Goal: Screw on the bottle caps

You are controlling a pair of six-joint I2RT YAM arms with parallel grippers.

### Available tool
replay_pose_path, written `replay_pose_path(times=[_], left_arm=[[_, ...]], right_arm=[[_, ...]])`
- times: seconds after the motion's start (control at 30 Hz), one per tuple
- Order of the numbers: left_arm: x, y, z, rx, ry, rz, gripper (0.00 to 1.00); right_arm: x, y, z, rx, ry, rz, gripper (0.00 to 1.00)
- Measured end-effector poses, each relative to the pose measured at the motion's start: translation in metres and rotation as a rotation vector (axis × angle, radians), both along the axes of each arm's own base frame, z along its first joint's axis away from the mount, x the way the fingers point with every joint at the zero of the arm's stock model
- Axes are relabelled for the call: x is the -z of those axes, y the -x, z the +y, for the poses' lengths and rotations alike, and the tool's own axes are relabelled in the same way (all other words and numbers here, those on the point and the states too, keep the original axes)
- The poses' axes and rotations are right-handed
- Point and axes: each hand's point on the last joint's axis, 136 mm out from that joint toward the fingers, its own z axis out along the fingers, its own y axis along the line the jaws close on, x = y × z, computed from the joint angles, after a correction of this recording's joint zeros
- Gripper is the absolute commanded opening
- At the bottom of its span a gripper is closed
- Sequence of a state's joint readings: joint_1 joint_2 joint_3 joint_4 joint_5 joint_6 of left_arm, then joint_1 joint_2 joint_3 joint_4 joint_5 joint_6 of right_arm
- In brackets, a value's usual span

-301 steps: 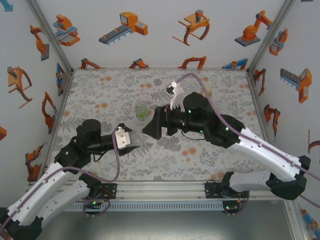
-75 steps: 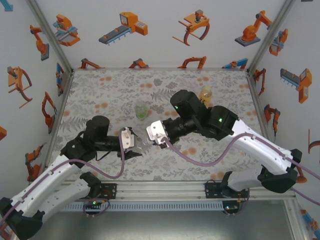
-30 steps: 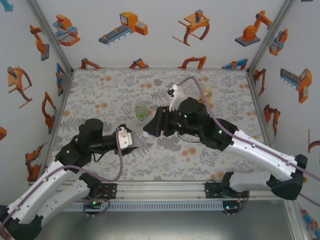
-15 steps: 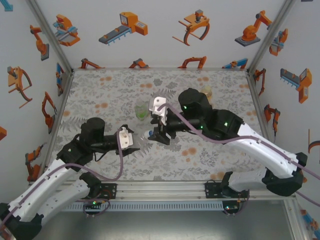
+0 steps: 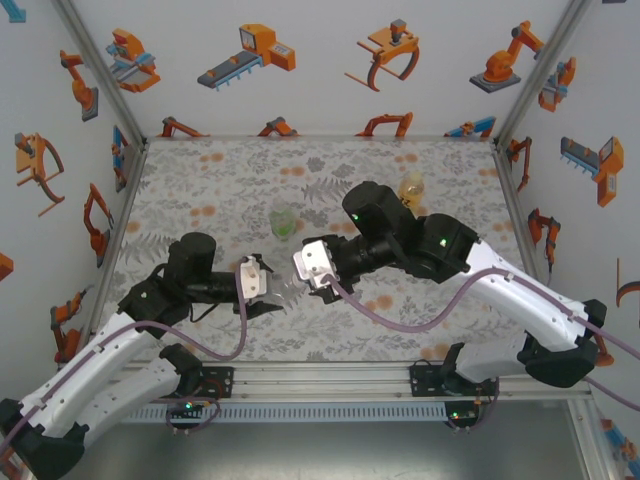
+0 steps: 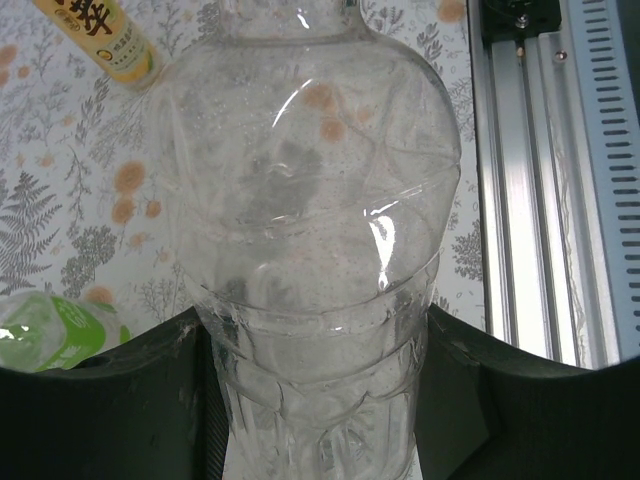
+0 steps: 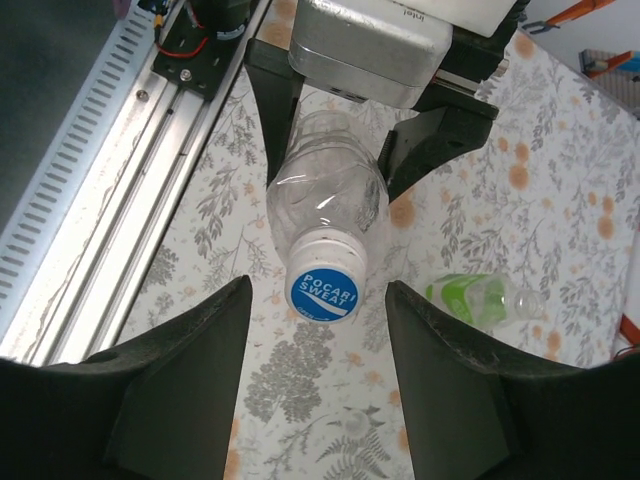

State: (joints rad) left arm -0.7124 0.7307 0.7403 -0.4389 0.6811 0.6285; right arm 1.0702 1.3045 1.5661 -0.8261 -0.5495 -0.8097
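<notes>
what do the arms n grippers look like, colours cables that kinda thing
The left arm and right arm have white shells on the long links and black joints with small green lights. A purple cable loops along each. The left gripper and right gripper have broad matte black fingers, with a white-and-silver camera box at each wrist.

One colourless bottle (image 6: 310, 250), one green bottle (image 5: 283, 222), one yellow bottle (image 5: 411, 187), three in all, and one blue-centred cap (image 7: 323, 293).
</notes>
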Motion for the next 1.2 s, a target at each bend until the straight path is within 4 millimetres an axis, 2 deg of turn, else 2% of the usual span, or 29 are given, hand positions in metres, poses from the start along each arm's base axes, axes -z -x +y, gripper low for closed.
replay_pose_path(times=[0.17, 0.67, 0.8, 1.03, 1.2], left_arm=[[-0.0008, 0.0021, -0.0006, 0.012, 0.005, 0.003, 0.0], [-0.0008, 0.0038, -0.0008, 0.021, 0.006, 0.005, 0.0], [-0.0007, 0.0039, -0.0008, 0.021, 0.006, 0.005, 0.0], [-0.0006, 0.0053, -0.0009, 0.029, 0.006, 0.006, 0.0], [0.0007, 0.0057, 0.0019, 0.016, -0.003, 0.006, 0.0]], right_arm=[[0.0, 0.0005, -0.0007, -0.016, -0.006, -0.026, 0.43], [0.0013, 0.0069, -0.0003, -0.055, -0.021, -0.018, 0.43], [-0.0002, 0.0079, 0.0004, -0.062, -0.029, -0.016, 0.39], [-0.0017, 0.0085, 0.0014, -0.061, -0.035, -0.006, 0.2], [-0.0008, 0.004, 0.006, 0.008, -0.04, 0.076, 0.1]])
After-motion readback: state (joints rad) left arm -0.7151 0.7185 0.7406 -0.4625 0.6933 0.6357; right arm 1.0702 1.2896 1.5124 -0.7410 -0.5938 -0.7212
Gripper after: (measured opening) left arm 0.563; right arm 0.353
